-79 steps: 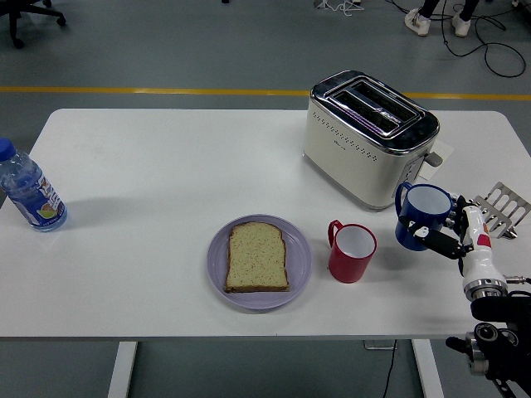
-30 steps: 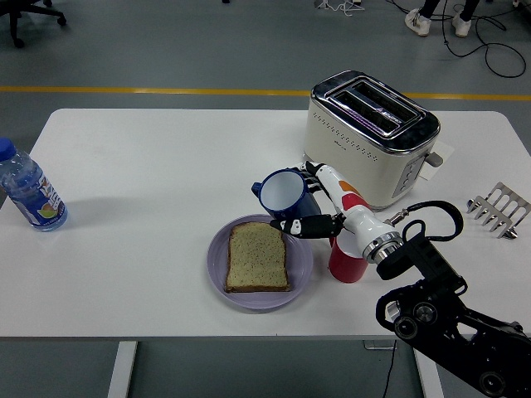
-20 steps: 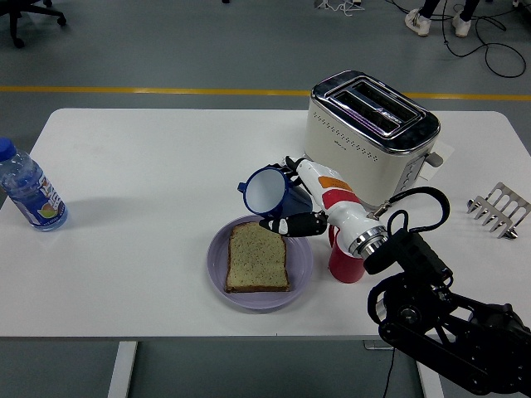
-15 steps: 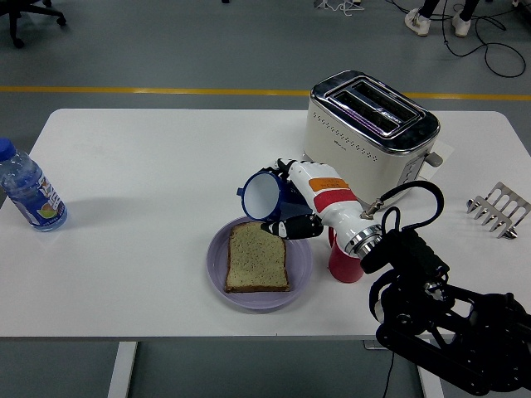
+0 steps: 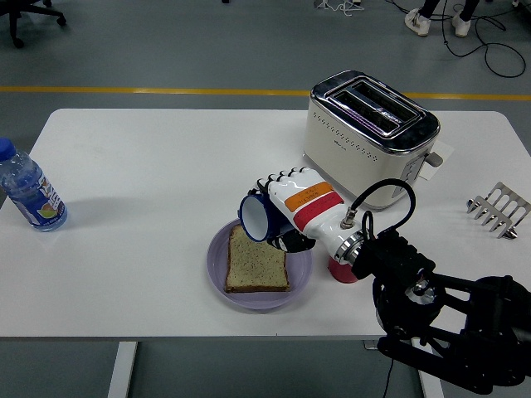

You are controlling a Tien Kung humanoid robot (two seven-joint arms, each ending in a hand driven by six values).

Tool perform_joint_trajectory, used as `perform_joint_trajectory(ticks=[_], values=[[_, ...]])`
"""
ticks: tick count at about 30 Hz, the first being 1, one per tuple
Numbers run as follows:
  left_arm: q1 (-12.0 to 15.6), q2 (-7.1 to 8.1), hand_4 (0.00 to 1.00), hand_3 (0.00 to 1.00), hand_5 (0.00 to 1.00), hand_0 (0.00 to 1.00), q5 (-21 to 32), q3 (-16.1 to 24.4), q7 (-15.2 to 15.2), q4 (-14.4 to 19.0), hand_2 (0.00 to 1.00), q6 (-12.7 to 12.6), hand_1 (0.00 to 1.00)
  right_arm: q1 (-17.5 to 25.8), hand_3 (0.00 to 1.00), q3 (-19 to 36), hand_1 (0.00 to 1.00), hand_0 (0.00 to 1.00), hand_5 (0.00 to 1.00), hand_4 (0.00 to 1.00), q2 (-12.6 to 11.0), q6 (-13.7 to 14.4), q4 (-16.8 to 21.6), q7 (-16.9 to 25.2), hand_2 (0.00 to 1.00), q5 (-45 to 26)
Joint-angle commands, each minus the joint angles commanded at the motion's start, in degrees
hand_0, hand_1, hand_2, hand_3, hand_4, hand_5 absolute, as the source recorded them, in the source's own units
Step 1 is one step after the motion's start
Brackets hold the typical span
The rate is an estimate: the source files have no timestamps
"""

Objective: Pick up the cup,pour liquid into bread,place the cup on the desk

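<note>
My right hand (image 5: 286, 211) is shut on the blue cup (image 5: 257, 217). The cup is tipped far over on its side, its white mouth facing left and down just above the top edge of the bread slice (image 5: 256, 258). The bread lies flat on the lilac plate (image 5: 300, 265) near the table's front. No liquid shows in the air or on the bread. The right arm runs in from the lower right and hides most of the red cup (image 5: 340, 271) behind the wrist. The left arm is out of view.
A cream toaster (image 5: 367, 137) stands behind the hand at the back right. A metal toast rack (image 5: 498, 209) sits by the right edge. A water bottle (image 5: 29, 193) stands at the far left edge.
The right hand carried the blue cup from beside the toaster left to the plate. It has rolled the cup from upright to lying sideways over the bread, and the wrist has sunk lower.
</note>
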State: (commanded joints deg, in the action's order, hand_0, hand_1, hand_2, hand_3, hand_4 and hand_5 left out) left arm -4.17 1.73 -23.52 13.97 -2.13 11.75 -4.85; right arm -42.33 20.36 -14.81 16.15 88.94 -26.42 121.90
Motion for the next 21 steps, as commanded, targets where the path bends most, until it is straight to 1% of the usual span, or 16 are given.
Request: perform_joint_trajectory(ticks=[7, 8, 12, 13, 14, 21], values=[[0.0, -0.04, 0.337, 0.568, 0.840, 0.639, 0.2, -0.1, 0.0, 0.0, 0.670, 0.0, 0.651, -1.8, 0.522, -2.0, 0.329, 0.329, 0.002, 0.748, -0.1, -0.9, 0.2, -0.8, 0.506, 2.6], [0.0, -0.04, 0.336, 0.568, 0.840, 0.639, 0.2, -0.2, 0.0, 0.0, 0.669, 0.0, 0.650, -2.6, 0.524, -3.1, 0.333, 0.340, 0.002, 0.735, -0.2, -1.0, 0.3, -1.4, 0.509, 3.7], [0.0, -0.03, 0.336, 0.568, 0.840, 0.639, 0.3, -0.2, 0.0, 0.0, 0.669, 0.0, 0.650, -4.3, 0.524, -6.0, 0.333, 0.340, 0.002, 0.735, -0.4, -2.0, 0.2, -3.1, 0.509, 6.2], [0.0, -0.03, 0.336, 0.568, 0.840, 0.639, 0.3, -0.2, 0.0, 0.0, 0.669, 0.0, 0.650, -4.4, 0.524, -6.1, 0.333, 0.340, 0.002, 0.735, -0.4, -2.1, 0.2, -3.2, 0.509, 6.4], [0.0, -0.03, 0.336, 0.568, 0.839, 0.639, 0.2, -0.3, 0.0, 0.0, 0.668, 0.0, 0.650, -4.5, 0.530, -6.4, 0.350, 0.374, 0.002, 0.721, -0.5, -2.3, 0.0, -3.4, 0.518, 7.0], [0.1, -0.03, 0.336, 0.568, 0.840, 0.638, 0.2, -0.1, 0.0, 0.0, 0.667, 0.0, 0.650, -4.4, 0.535, -6.7, 0.354, 0.384, 0.002, 0.718, -0.3, -2.7, -0.5, -4.1, 0.521, 8.1]])
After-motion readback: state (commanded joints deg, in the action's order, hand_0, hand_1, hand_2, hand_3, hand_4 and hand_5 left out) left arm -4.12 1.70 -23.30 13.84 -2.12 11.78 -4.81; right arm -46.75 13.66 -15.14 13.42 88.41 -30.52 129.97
